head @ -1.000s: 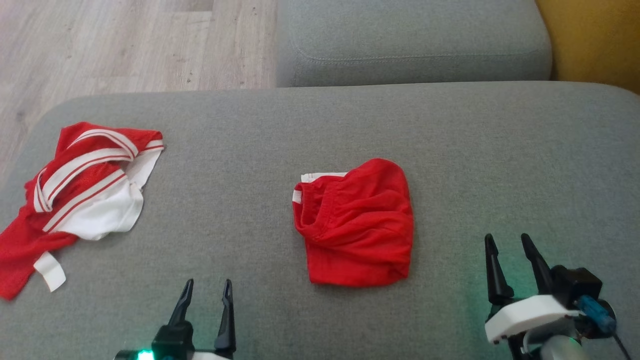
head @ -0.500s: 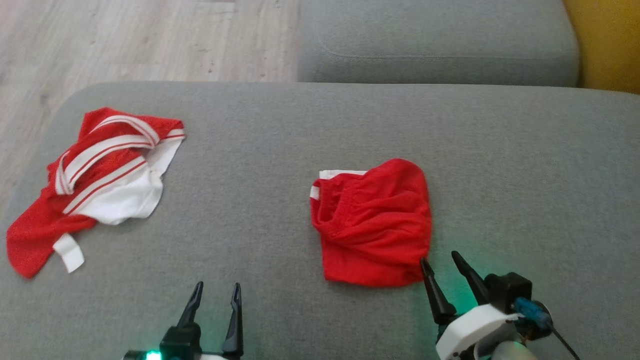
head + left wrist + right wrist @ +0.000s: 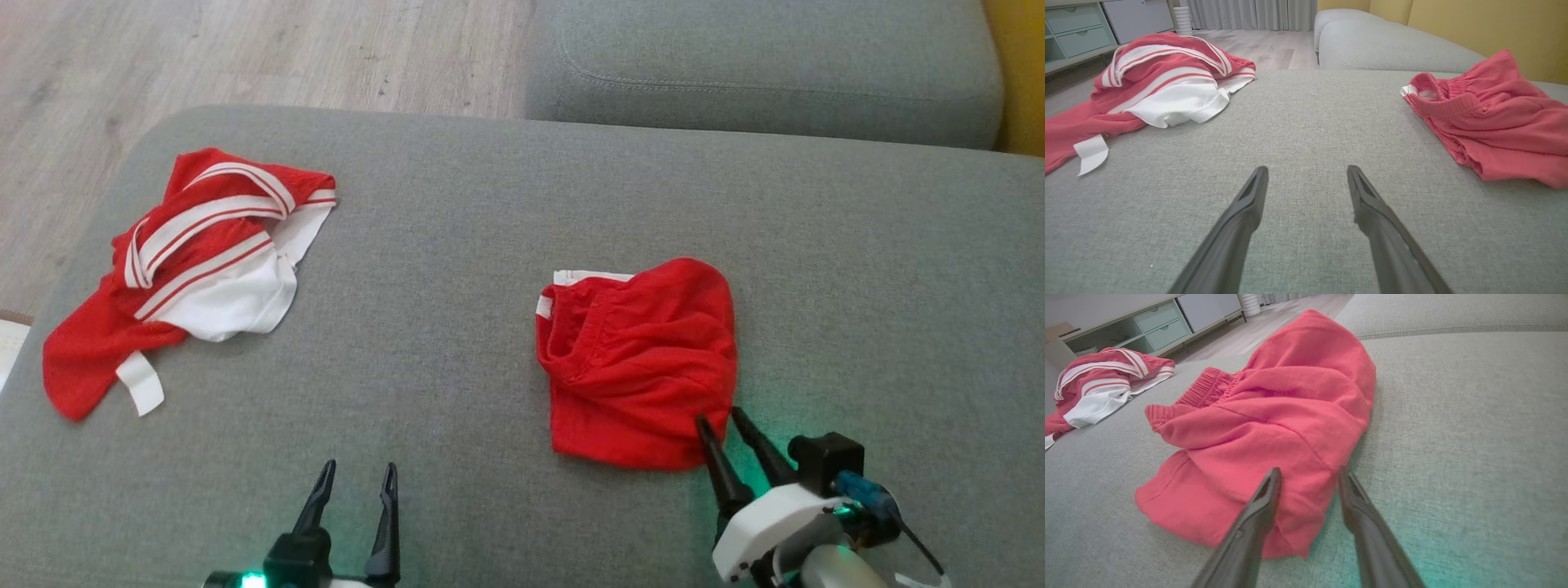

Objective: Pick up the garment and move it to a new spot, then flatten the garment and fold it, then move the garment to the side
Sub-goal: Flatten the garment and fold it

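1. Large grey woven-fabric sofa seat cushion (image 3: 457,245) spans the whole foreground. Both garments lie on it.
2. Second grey cushion with a stitched seam (image 3: 759,73) sits behind it at upper right. Pale wood-plank floor (image 3: 245,57) is at upper left.
3. Crumpled red mesh garment with white panels and red-and-white striped bands (image 3: 204,269) lies near the cushion's left edge, well apart from the other piece.
4. Folded plain red shorts with a gathered elastic waistband (image 3: 645,359) lie flat, right of the cushion's centre. The waistband faces left and a sliver of white shows at the far left corner.
5. Right gripper (image 3: 718,416) is low at the near right corner of the red shorts. In the right wrist view its two dark fingers straddle that corner: one lies over the cloth, the other at the fabric's edge. Jaws are moderately apart, with a gap visible between them. Cloth is not lifted.
6. Left gripper (image 3: 360,466) is over bare cushion between the two garments, touching neither. Jaws are spread wide and hold nothing.
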{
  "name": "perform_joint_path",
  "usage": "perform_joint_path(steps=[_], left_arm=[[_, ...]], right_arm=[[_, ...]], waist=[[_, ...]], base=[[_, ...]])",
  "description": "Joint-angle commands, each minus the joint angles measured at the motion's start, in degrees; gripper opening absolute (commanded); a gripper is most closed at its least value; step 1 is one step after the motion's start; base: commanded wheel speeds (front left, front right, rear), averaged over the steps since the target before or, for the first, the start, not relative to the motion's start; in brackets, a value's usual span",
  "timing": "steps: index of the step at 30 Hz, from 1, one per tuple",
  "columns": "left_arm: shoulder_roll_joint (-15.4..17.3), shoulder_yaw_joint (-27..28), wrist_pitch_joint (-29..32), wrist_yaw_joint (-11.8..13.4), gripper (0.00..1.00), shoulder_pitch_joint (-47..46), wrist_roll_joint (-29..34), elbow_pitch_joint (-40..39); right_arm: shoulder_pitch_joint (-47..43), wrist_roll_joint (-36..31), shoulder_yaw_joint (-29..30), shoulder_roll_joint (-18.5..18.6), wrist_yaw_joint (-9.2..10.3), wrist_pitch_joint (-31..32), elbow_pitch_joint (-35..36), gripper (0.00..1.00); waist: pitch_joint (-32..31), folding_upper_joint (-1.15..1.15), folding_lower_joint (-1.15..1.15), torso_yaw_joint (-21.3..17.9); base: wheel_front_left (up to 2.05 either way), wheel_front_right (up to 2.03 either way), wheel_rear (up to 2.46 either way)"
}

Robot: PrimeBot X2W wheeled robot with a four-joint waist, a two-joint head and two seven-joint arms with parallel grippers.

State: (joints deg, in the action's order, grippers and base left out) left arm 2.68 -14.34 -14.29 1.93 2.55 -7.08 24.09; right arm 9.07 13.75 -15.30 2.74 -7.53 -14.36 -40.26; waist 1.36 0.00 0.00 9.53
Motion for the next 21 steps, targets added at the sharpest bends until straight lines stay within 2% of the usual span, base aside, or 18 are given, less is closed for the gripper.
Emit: perform_joint_path(steps=[1,2,3,14,19,21], left_arm=[[0.21,1.54,-0.71,-0.25,1.00,-2.38,-0.02,-1.79],[0.21,1.52,-0.71,-0.25,1.00,-2.34,-0.08,-1.83],[0.20,1.51,-0.71,-0.27,1.00,-2.31,-0.12,-1.83],[0.20,2.01,-0.71,-0.41,1.00,-2.11,-0.21,-1.79],[0.20,2.19,-0.71,-0.22,1.00,-1.90,-0.20,-2.00],[0.20,2.40,-0.71,-0.09,1.00,-1.68,0.02,-2.30]], right_arm=[[1.53,0.49,-1.57,0.14,0.04,-0.63,1.03,0.26],[1.36,0.67,-1.72,0.14,0.04,-0.63,0.88,0.04],[1.23,0.90,-1.84,0.14,0.04,-0.63,0.86,0.00],[-2.33,2.52,-2.19,0.14,0.04,-0.63,5.05,0.00],[-3.12,1.55,-0.12,0.14,0.04,-0.63,8.57,0.00],[-3.99,0.19,1.89,0.14,0.04,-0.63,12.10,1.00]], waist=[[-0.04,0.00,0.00,-0.13],[-0.06,0.00,0.00,-0.24],[-0.10,0.00,0.00,-0.38],[-0.74,0.00,0.00,-2.22],[-1.16,0.00,0.00,-3.13],[-1.38,0.00,0.00,-3.64]], base=[[0.00,0.00,0.00],[0.00,0.00,0.00],[0.00,0.00,0.00],[0.00,0.00,0.00],[0.00,0.00,0.00],[0.00,0.00,0.00]])
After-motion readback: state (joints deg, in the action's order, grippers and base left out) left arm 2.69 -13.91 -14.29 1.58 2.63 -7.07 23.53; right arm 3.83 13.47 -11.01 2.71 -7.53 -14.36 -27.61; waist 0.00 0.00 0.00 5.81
